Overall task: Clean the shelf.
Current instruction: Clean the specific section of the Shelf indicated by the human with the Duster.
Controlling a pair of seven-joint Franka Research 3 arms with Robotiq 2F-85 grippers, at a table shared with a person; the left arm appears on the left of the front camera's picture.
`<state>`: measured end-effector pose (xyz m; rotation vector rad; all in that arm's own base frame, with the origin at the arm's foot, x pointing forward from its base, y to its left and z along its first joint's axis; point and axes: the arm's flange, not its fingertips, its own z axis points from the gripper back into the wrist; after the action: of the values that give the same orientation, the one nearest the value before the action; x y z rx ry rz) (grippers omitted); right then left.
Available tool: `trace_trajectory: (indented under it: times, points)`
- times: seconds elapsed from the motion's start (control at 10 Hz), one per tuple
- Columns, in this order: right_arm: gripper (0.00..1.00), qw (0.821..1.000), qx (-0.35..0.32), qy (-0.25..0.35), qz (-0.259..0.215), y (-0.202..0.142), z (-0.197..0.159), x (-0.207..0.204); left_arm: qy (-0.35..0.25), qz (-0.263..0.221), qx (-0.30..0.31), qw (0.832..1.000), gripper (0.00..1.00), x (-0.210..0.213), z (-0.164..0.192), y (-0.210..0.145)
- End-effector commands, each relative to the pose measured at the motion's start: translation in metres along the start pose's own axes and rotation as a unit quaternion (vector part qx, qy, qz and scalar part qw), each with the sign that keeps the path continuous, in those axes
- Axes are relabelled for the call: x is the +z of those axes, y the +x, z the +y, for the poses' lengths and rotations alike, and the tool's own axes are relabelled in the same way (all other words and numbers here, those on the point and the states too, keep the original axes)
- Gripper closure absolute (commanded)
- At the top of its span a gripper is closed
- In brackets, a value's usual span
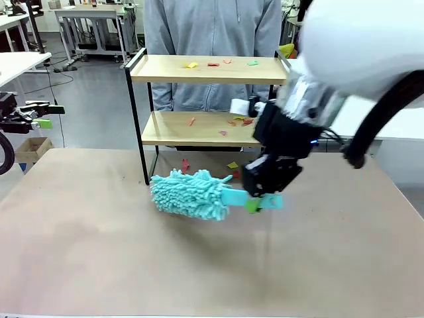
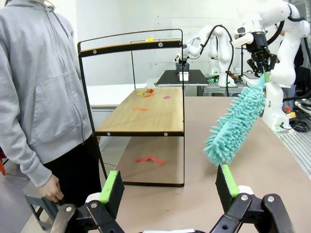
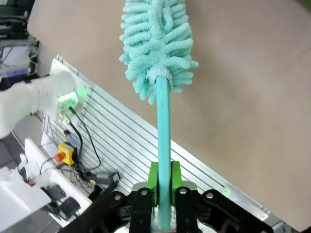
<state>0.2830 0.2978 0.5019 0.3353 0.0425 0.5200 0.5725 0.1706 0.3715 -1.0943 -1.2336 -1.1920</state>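
Right jaws first: clenched on the duster's handle (image 3: 164, 126), green pads (image 3: 153, 177) pinching the thin teal stick from both sides, low down near its end. Out from there the stick runs to the fluffy teal duster (image 1: 189, 193), whose head points toward the robot's left and hangs low over the tabletop (image 1: 199, 271), just in front of the shelf (image 1: 209, 70). Whether the fluff touches the tabletop, I cannot tell.

Over to the left jaws: released, pads (image 2: 111, 187) spread wide with nothing between them, held back at the table's left edge and looking along the shelf from its end.

Now the score. By my reading the cleaning has barely begun, if at all. Coloured scraps (image 1: 213, 64) dot the top board, more scraps (image 1: 238, 121) lie on the lower board, and a few sit on the tabletop under the shelf. Both boards are left to sweep, and the duster is below the level of either one.

The shelf stands at the far side of the tabletop, right in front of the person (image 1: 212, 26) in the grey hoodie. From the right jaws it lies beyond and above, close by; from the left jaws it is well apart, straight ahead.
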Motion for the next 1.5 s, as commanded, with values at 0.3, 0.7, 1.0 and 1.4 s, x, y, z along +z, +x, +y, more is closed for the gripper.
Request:
trace_trajectory:
  times: [0.3, 0.7, 1.0, 1.4]
  points:
    - [0.87, 0.988, -0.127, -0.024, -0.085, 0.033, 0.052, -0.044, 0.0, 0.0, -0.004, 1.0, 0.0, 0.001, -0.001, 0.003]
    - [0.87, 0.97, -0.193, -0.034, -0.144, 0.063, 0.078, -0.081, 0.0, 0.0, -0.004, 1.0, 0.0, 0.001, -0.001, 0.003]
    - [0.87, 0.968, -0.196, -0.045, -0.152, 0.072, 0.08, -0.089, 0.0, 0.0, -0.004, 1.0, 0.0, 0.001, -0.001, 0.003]
    - [0.87, 0.97, -0.194, -0.034, -0.141, 0.062, 0.068, -0.091, 0.0, 0.0, -0.004, 1.0, 0.0, 0.001, -0.001, 0.003]
